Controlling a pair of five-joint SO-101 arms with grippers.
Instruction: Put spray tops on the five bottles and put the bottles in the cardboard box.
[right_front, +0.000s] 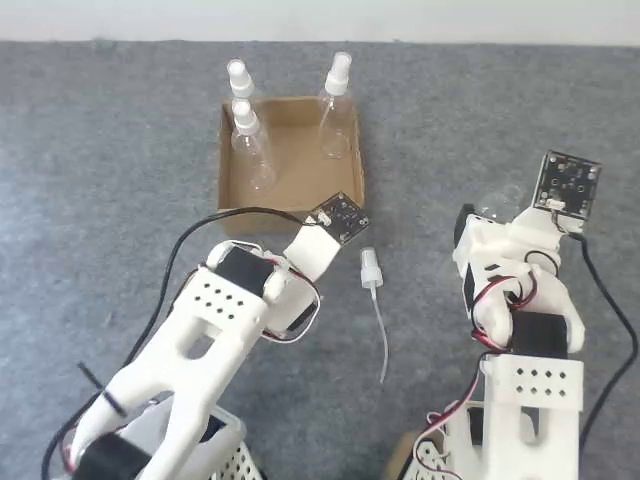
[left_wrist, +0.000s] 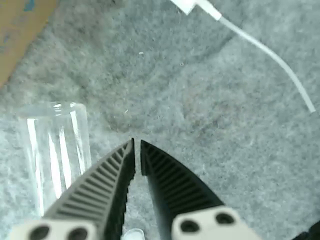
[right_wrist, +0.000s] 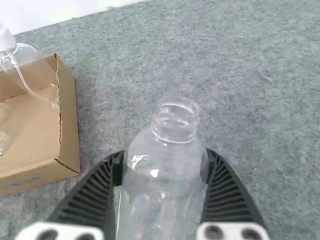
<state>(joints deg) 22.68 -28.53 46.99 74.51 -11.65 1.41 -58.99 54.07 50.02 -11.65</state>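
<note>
The uncapped bottle (right_wrist: 172, 122) stands upright in the right gripper (right_wrist: 165, 157), whose 2 black ribbed jaws grasp its clear body from both sides. Its open neck rises above them, and in the high view this arm sits well apart from the box, on the side the box's right wall faces. The loose spray top (right_front: 371, 270) lies flat on the grey cloth (right_front: 120, 180) between the 2 arms, just in front of the box's near corner, its thin tube trailing toward the arms' bases. The left gripper (left_wrist: 136, 146) hangs low over the cloth near that spray top, its jaws pinched almost together with only a thin slit between the tips and nothing held there. A clear bottle (left_wrist: 55, 150) lies on the cloth just beside 1 jaw, not gripped. The cardboard box (right_front: 300, 168) sits open toward the far edge of the table. A capped bottle (right_front: 337, 120) stands inside near 1 side wall, and a second capped bottle (right_front: 252, 150) stands inside near the opposite wall. A third capped bottle (right_front: 238, 78) stands at the far corner, and I cannot tell whether it is inside or just behind the box.
</note>
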